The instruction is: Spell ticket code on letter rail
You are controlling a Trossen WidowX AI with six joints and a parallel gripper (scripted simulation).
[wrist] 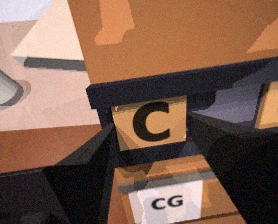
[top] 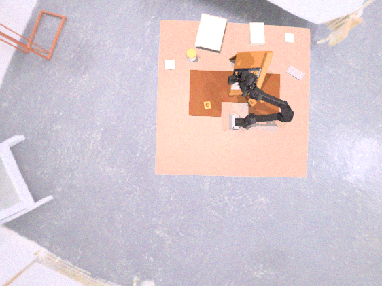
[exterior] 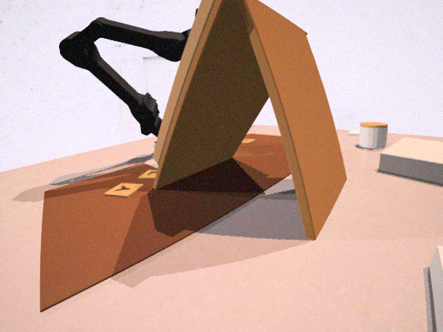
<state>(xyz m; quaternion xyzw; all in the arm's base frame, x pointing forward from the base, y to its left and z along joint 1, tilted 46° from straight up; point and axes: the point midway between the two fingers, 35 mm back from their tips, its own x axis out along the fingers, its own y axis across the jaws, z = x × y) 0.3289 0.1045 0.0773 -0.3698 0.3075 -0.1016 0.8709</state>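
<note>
The letter rail (wrist: 150,89) runs across the leaning board (top: 253,58) (exterior: 217,95) (wrist: 185,30). My gripper (wrist: 150,122) is shut on the C tile (wrist: 125,139), a finger at each side. The tile is upright, between the rail's upper and lower lips near its left end. Another tile (wrist: 270,105) (top: 254,72) sits farther right in the rail, with a gap between them; its letter is cut off in the wrist view. The ticket (wrist: 192,202) below reads CG. Loose tiles lie on the brown mat (top: 200,82) (exterior: 71,245): one (top: 207,104) at left, a Y tile (exterior: 124,190), and one (top: 251,102) (exterior: 148,174) near the board's foot.
Behind the board are a large white box (top: 211,32) (exterior: 414,154) and a smaller one (top: 257,33). A yellow-lidded jar (top: 192,55) (exterior: 373,136) stands left of the board. A pale flat block (top: 295,73) lies at right. My arm passes over the loose tiles near the board.
</note>
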